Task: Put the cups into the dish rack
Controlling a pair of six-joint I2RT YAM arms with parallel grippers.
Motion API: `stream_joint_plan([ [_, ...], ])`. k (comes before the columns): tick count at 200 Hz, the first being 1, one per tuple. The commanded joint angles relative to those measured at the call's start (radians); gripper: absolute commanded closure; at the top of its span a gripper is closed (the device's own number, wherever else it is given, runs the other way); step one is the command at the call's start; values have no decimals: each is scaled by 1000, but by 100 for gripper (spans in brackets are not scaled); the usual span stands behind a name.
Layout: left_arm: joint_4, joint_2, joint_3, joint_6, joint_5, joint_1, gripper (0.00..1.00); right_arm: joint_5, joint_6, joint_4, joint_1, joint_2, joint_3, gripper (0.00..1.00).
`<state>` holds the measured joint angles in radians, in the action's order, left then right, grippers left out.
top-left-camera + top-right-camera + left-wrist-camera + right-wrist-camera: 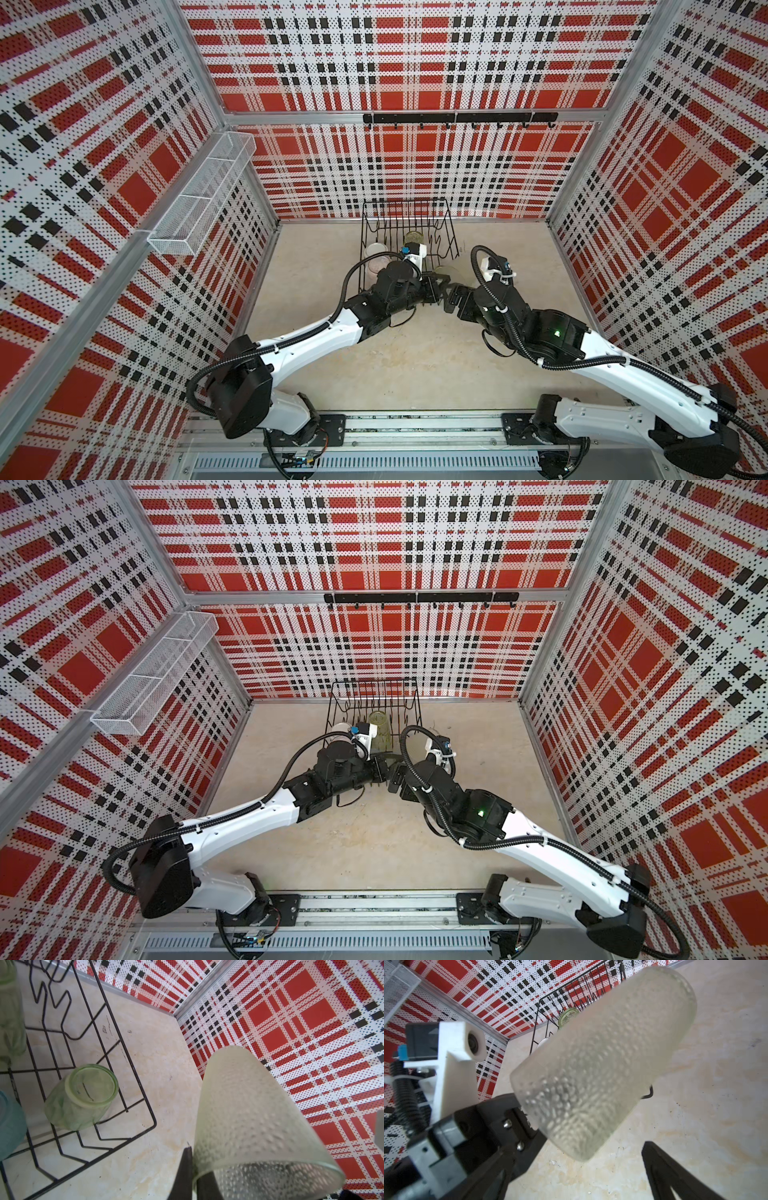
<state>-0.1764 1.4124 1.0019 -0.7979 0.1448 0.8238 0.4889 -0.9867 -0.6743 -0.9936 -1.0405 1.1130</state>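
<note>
Centre of frame in a top view, just off the lower right corner of the square black wire dish rack (409, 206): pale frosted dimpled tumbler (444, 272) held clear of the beige stone-look tabletop (395, 357), tilted on its side. Left gripper (433, 286) is clamped tight on the tumbler's rim wall; left wrist view shows one finger (185, 1174) outside the glass and the other inside the mouth, with the closed base pointing away from the pincer. Right gripper (449, 296) sits right beside it, lower right of the tumbler, jaws spread wide and holding nothing; in the right wrist view its one visible finger (664, 1169) stands apart from the glass (602, 1068) with bare table between, other finger not clearly seen. Inside the rack per the left wrist view: short green glass tumbler (83, 1097) upside down near the corner wires, second green tumbler (10, 1022) further in, teal translucent tumbler (9, 1124) at the frame edge, both cut off. White mug (376, 250) shows in the rack's lower left part in a top view, partly behind the left arm's cable. Tall green tumbler visible mid-rack (415, 239).
</note>
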Motion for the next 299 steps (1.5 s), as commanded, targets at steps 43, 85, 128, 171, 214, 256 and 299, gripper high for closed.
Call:
stream_joint_plan([
  [43, -84, -135, -55, 237, 128, -95, 100, -394, 105, 28, 209, 111, 16, 0],
  [85, -153, -189, -124, 322, 252, -98, 100, -592, 70, 95, 330, 200, 18, 0],
  [128, -186, -180, -124, 344, 391, -92, 100, -708, -67, 190, 363, 198, 13, 0],
  [171, -231, -196, -142, 337, 425, -86, 100, -756, -118, 247, 366, 149, -14, 1],
  [214, -232, -196, -158, 342, 425, -84, 100, -942, -171, 484, 366, 105, -103, 8],
  [256, -237, -194, -160, 349, 434, -84, 100, -975, -170, 518, 366, 77, -123, 17],
  [299, -244, -188, -179, 332, 409, -98, 86, -914, -115, 490, 366, 57, -92, 27],
])
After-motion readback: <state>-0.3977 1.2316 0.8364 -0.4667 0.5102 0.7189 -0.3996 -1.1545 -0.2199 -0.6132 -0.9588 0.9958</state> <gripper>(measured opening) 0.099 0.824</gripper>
